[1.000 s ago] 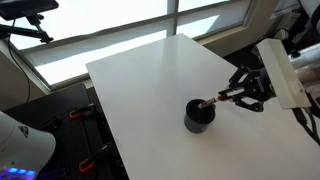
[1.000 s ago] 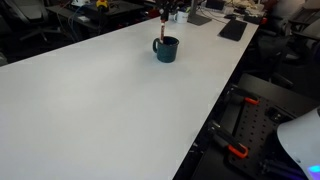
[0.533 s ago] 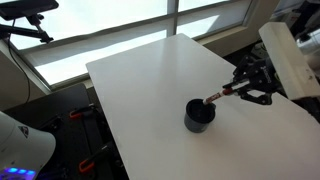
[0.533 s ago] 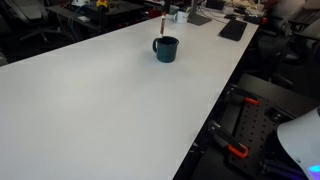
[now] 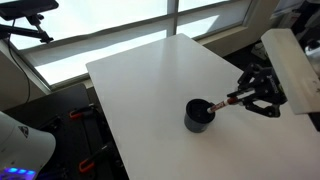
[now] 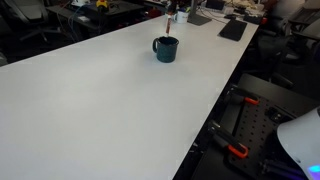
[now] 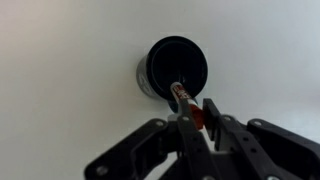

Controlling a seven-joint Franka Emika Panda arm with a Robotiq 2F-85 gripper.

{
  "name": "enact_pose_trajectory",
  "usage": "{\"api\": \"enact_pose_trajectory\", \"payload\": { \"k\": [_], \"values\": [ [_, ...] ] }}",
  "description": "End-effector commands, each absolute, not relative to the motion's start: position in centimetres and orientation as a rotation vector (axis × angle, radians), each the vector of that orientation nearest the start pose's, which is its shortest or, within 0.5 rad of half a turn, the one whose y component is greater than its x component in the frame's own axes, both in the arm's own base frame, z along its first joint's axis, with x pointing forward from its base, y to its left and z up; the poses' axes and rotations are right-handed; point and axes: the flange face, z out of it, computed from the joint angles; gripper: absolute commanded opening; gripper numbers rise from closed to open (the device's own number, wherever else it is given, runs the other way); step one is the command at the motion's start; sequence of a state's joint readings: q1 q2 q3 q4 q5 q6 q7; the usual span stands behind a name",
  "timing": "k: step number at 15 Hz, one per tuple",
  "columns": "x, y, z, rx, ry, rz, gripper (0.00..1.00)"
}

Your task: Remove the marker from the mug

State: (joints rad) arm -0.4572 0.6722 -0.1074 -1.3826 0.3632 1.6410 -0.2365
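Note:
The black mug stands upright on the white table; it also shows in the exterior view and the wrist view. My gripper is shut on the marker, a white stick with a red-orange part. In the wrist view the fingers pinch the marker near its red part. The marker's lower tip hangs over the mug's rim; in an exterior view the marker looks lifted just above the mug. I cannot tell whether the tip is still inside.
The table's edge runs well away from the mug on the near side. Windows lie beyond the far edge. Office desks and a dark flat object sit behind the mug in an exterior view.
My gripper has moved away from the mug and upward with the marker in it. The marker's tip has risen from inside the mug to about its rim. The mug has not moved.

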Motion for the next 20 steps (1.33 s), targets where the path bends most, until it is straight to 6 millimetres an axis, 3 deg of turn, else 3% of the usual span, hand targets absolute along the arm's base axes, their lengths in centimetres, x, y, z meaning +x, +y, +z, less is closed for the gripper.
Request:
{"api": "enact_pose_trajectory", "payload": {
  "k": [1, 7, 16, 20],
  "values": [
    [58.6, -33.5, 28.9, -2.656, 0.596, 0.368, 0.05],
    [57.3, -35.5, 29.3, -2.63, 0.634, 0.356, 0.05],
    [56.5, -32.8, 34.3, -2.688, 0.533, 0.242, 0.05],
    [55.9, -33.6, 35.2, -2.672, 0.579, 0.205, 0.05]
  ]
}}
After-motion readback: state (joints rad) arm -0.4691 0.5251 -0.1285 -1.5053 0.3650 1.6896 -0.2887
